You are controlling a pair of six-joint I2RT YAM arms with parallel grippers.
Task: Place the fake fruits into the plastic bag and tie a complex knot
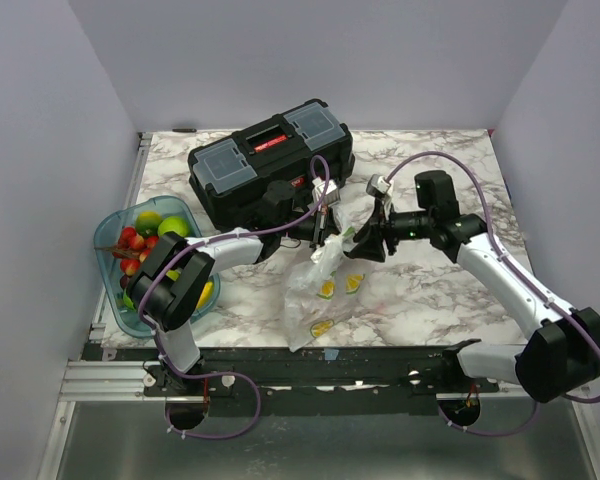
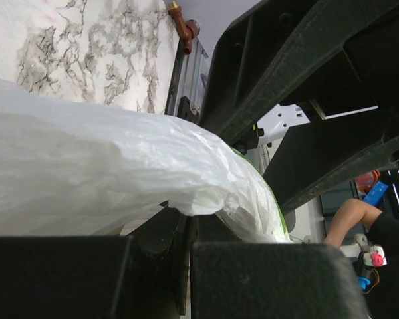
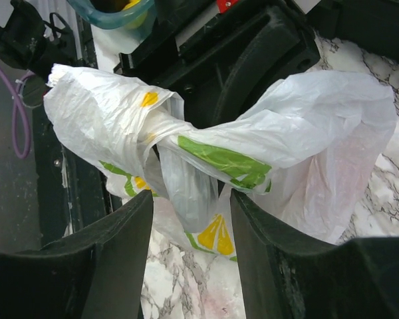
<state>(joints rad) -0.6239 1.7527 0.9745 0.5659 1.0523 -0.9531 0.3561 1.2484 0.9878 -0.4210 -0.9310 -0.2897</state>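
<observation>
The plastic bag (image 1: pixel 318 290), whitish with yellow and green print, lies mid-table with its top lifted and twisted. My left gripper (image 1: pixel 325 228) is shut on the bag's upper film (image 2: pixel 86 166), which bulges out just above the closed jaws (image 2: pixel 188 222). My right gripper (image 1: pixel 365 242) is open; a twisted strand of the bag (image 3: pixel 186 166) hangs between its parted fingers (image 3: pixel 191 199), with a gap on both sides. Fake fruits (image 1: pixel 145 238), red, green and yellow, sit in the teal tray (image 1: pixel 115 300) at the left. What the bag holds is hidden.
A black toolbox (image 1: pixel 270 160) with grey-blue lids stands behind the bag, close to both grippers. The teal tray (image 3: pixel 113 13) also shows at the top of the right wrist view. Marble tabletop (image 1: pixel 430 290) lies to the right of the bag.
</observation>
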